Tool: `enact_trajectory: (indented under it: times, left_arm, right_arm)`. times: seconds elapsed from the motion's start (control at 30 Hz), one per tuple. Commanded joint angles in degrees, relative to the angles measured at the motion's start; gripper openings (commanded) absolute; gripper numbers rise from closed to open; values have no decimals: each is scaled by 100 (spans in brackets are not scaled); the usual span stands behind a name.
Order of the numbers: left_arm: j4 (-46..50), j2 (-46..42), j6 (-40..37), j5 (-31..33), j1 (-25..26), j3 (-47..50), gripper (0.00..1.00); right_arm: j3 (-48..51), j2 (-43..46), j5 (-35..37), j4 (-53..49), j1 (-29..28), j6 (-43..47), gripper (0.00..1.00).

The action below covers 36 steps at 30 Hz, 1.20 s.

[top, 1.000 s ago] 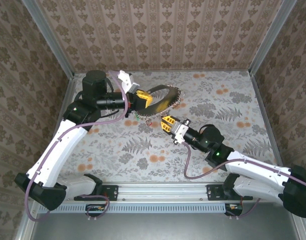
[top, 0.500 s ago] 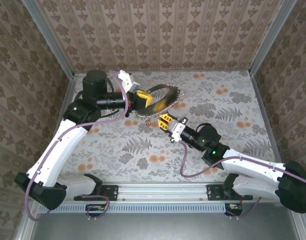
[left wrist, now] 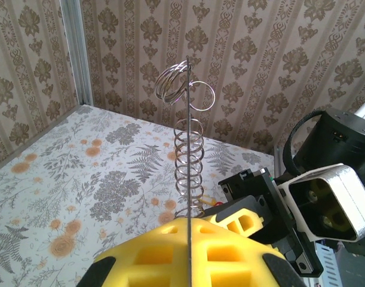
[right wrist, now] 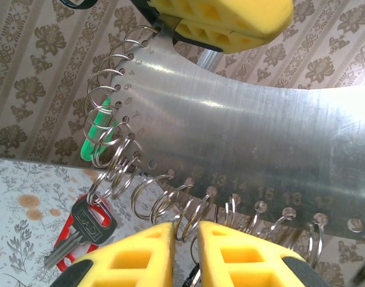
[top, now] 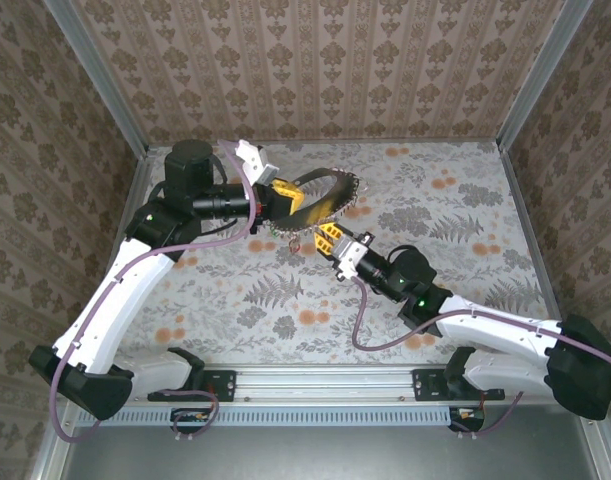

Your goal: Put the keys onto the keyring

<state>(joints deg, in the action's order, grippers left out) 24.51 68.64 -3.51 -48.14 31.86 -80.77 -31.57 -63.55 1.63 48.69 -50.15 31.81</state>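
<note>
The left fingers (top: 283,194) are clamped shut on the keyring (top: 330,192), a broad flat metal hoop held up off the counter (top: 455,250), over its middle toward the far edge. In the left wrist view the hoop stands edge-on, a thin upright line rising from between them. Its rim carries a row of small split rings (right wrist: 170,200). A grey-headed key (right wrist: 80,230) with a red piece behind it, and a slim green piece (right wrist: 97,134), hang from rings on the left side of the right wrist view. The right fingers (right wrist: 134,257) sit just under that rim, closed to a narrow slot, and one split ring dips into the slot. Whether they pinch it I cannot tell.

The step in hand looks like working a ring on the rim. To do it well, the left arm should hold the hoop rigid, since any twist swings the whole fringe. The right fingers should take one ring alone, squarely, clear of the neighbours crowding beside it, and move slowly so the thin wire does not slip.
</note>
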Motion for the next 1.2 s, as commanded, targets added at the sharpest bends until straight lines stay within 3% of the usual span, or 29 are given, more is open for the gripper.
enact_trajectory:
  times: [0.0,0.7,1.17]
  left_arm:
    - [-155,-35,-64,-64,42,-261,0]
    - [-188,-79,46,-21,68,-186,0]
    - [-274,-174,74,217,75,-99,0]
  right_arm:
    - [-206,-65,229,337,-51,86,20]
    - [-341,-607,833,1116,-209,92,15]
    - [-299,-678,1268,1330,-316,77,17]
